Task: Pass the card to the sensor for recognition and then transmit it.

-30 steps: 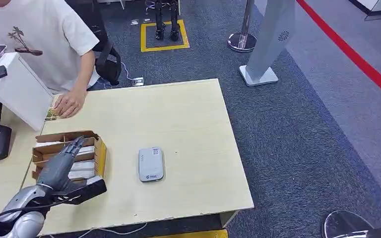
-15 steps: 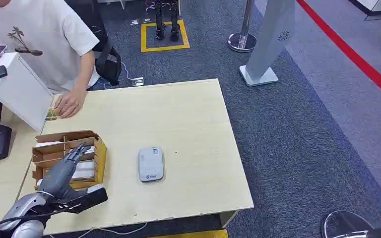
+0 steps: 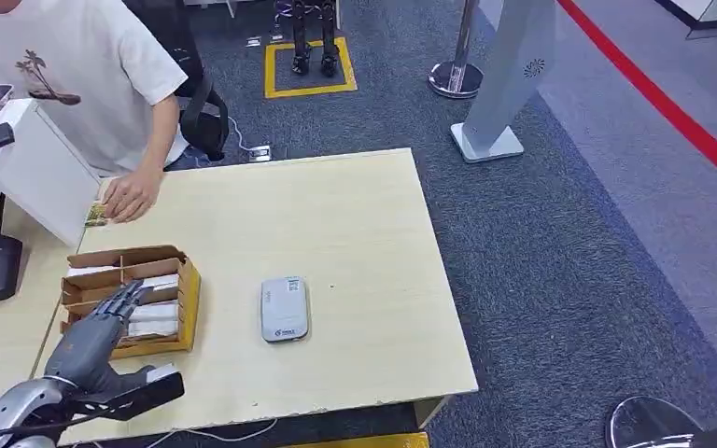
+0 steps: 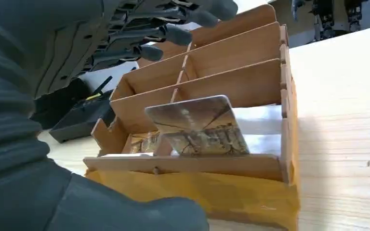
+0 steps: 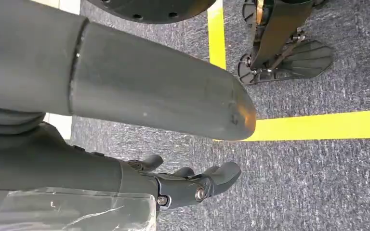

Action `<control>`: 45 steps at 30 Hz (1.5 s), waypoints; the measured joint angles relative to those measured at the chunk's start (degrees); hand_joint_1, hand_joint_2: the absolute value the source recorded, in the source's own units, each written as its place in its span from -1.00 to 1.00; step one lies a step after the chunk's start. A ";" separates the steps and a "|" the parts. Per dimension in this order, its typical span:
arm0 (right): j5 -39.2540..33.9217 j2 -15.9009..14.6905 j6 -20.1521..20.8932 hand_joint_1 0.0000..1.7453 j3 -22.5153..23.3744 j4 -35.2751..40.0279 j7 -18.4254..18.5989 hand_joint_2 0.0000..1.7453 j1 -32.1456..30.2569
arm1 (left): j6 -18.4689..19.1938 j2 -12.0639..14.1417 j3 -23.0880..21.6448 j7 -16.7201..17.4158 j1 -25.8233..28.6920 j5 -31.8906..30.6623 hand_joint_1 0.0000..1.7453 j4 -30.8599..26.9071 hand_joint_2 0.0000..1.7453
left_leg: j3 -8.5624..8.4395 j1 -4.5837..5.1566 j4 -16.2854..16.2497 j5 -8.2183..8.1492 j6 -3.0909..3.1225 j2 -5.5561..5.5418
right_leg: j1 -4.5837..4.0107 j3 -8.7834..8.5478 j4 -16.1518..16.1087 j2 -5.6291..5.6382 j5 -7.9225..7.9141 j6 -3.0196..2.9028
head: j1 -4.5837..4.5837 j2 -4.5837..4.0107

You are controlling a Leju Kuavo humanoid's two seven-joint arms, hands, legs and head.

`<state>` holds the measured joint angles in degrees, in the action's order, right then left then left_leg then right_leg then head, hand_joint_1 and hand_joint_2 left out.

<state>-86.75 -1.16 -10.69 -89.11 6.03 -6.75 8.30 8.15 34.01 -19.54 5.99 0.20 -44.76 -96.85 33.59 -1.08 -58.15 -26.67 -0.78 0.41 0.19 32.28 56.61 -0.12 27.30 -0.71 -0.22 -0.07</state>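
Fingers [image 3: 117, 301] of the left hand [image 3: 89, 338] are spread apart and hold nothing; they reach over the near compartments of the cardboard organizer box [image 3: 185, 301], while the thick thumb points right, roughly along the bench's near edge. From the left wrist view those dark fingers [image 4: 171, 34] hang above the box's dividers, apart from the card [image 4: 197, 126], which leans tilted against a divider in the nearest compartment with more cards lying flat beside it. Just right of the box on the pale wooden bench [image 3: 355, 215] lies the grey sensor [image 3: 284, 309], flat and untouched, near the bench's middle. At the far left corner of the bench a person's hand [image 3: 131, 196] rests on another small card, beside a white box. The right hand [image 5: 192, 185] hangs over grey carpet with a yellow line, its fingers stretched out with nothing in them. Beyond the bench stand a stanchion base [image 3: 455, 78] and a grey pillar.
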 joint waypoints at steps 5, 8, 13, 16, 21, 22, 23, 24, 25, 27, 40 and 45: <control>-0.02 0.00 -0.04 -1.00 0.00 0.00 0.00 -1.00 0.00 | 0.13 0.17 0.87 0.15 0.73 -0.30 -1.00 -0.44 1.00 | 0.00 0.00 0.00 0.00 0.00 -0.01 | 0.00 -0.01 0.00 -0.01 0.00 0.00 | 0.00 0.00; -0.02 0.00 -0.04 -1.00 0.00 0.00 0.02 -1.00 -0.03 | 0.15 0.15 1.16 0.15 0.89 -0.41 -1.00 -0.50 1.00 | 0.00 0.00 0.00 0.00 0.00 0.00 | 0.00 -0.01 0.00 -0.01 0.00 0.00 | 0.00 0.00; -0.02 0.00 -0.04 -1.00 0.00 0.00 0.02 -1.00 -0.03 | 0.17 0.15 1.49 0.13 1.04 -0.46 -1.00 -0.74 1.00 | 0.00 0.00 0.00 0.00 0.00 0.00 | 0.00 -0.01 0.00 -0.01 0.00 0.00 | 0.00 0.00; 0.00 0.00 -0.04 -1.00 0.00 0.00 0.02 -1.00 -0.03 | 0.17 0.15 1.64 0.13 1.05 -0.46 -1.00 -0.76 1.00 | 0.00 0.00 0.00 0.00 0.00 0.00 | 0.00 -0.01 0.00 -0.01 0.00 0.00 | -0.02 0.00; 0.00 0.00 -0.04 -1.00 0.00 0.00 0.02 -1.00 -0.03 | 0.17 0.15 2.30 0.13 1.08 -0.46 -1.00 -0.76 1.00 | 0.00 0.00 0.00 0.00 0.00 0.00 | 0.00 -0.01 0.00 -0.01 0.00 0.00 | 0.00 0.00; 0.00 0.00 -0.04 -1.00 0.00 0.00 0.02 -1.00 -0.03 | 0.17 0.15 2.45 0.13 1.10 -0.46 -1.00 -0.76 1.00 | 0.00 0.00 0.00 0.00 0.00 0.00 | 0.00 -0.01 0.00 -0.01 0.00 0.00 | 0.00 0.00; 0.00 0.00 -0.04 -1.00 0.00 0.00 0.02 -1.00 -0.02 | 0.17 0.15 2.54 0.13 1.13 -0.46 -1.00 -0.76 1.00 | 0.00 0.00 0.00 0.00 0.00 0.00 | 0.00 -0.01 0.00 -0.01 0.00 0.00 | -0.02 0.00; 0.00 0.00 -0.06 -1.00 -0.02 0.00 0.02 -1.00 -0.02 | 0.17 0.15 2.60 0.13 1.18 -0.46 -1.00 -0.76 1.00 | 0.00 0.00 0.00 0.00 0.00 0.00 | 0.00 -0.01 0.00 -0.01 0.00 0.00 | 0.00 0.00; 0.00 0.00 -0.04 -1.00 0.00 0.00 0.02 -1.00 -0.02 | 0.17 0.15 2.67 0.13 1.28 -0.46 -1.00 -0.76 1.00 | 0.00 0.00 0.00 0.00 0.00 0.00 | 0.00 -0.01 0.00 -0.01 0.00 0.00 | -0.02 0.00; 0.02 0.00 -0.04 -1.00 0.00 0.00 0.02 -1.00 -0.02 | 0.20 0.15 2.86 0.13 1.50 -0.44 -1.00 -0.76 1.00 | 0.00 0.00 0.00 0.00 0.00 0.00 | 0.00 -0.01 0.00 0.00 0.00 0.00 | 0.00 0.00; 0.02 0.00 -0.11 -1.00 -0.02 0.00 0.04 -1.00 -0.01 | 0.22 0.15 3.63 0.13 1.71 -0.46 -1.00 -0.76 1.00 | 0.00 0.00 0.00 0.00 0.00 0.00 | 0.00 -0.01 0.00 -0.01 0.00 0.00 | 0.00 0.00; 0.02 0.00 -0.11 -1.00 0.00 0.00 0.04 -1.00 -0.01 | 0.22 0.15 3.65 0.13 1.71 -0.46 -1.00 -0.76 1.00 | 0.00 0.00 0.00 0.00 0.00 0.00 | 0.00 -0.01 0.00 -0.01 0.00 0.00 | 0.00 0.00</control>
<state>-86.73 -1.16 -10.80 -89.11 6.03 -6.71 8.28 8.37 34.16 -15.89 6.12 1.92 -45.22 -97.61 33.59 -1.08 -58.15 -26.67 -0.78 0.40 0.19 32.27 56.61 -0.13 27.30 -0.71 -0.22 -0.07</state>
